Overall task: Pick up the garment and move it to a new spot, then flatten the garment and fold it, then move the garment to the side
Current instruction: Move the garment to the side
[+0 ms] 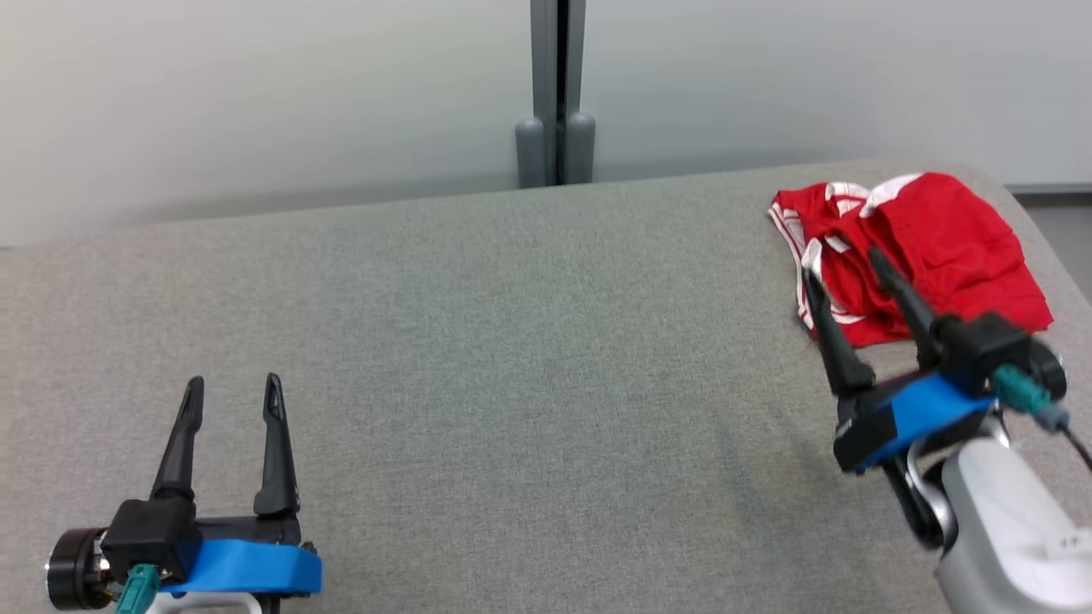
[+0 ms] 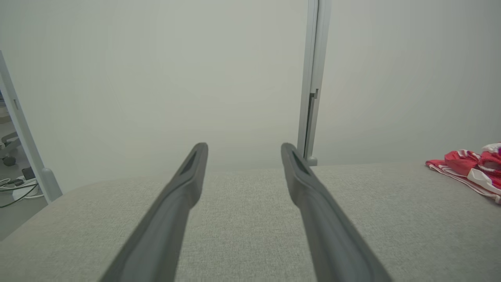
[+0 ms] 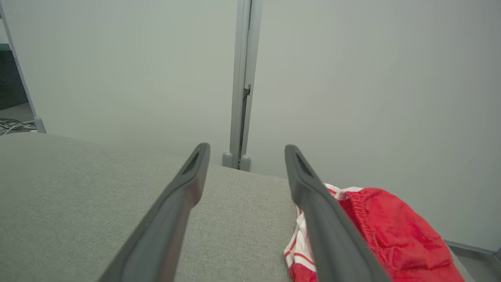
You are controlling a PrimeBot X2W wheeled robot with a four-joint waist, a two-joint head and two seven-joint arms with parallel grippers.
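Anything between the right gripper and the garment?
Nothing visible. The right gripper is open, with its fingers at the near-left edge of the red-and-white garment. The grey fabric surface to the garment's left is bare, so the way to a new spot looks free too.

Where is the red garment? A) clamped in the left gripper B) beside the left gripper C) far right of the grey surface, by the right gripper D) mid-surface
C: the red garment lies at the far right of the grey surface, by the open right gripper.
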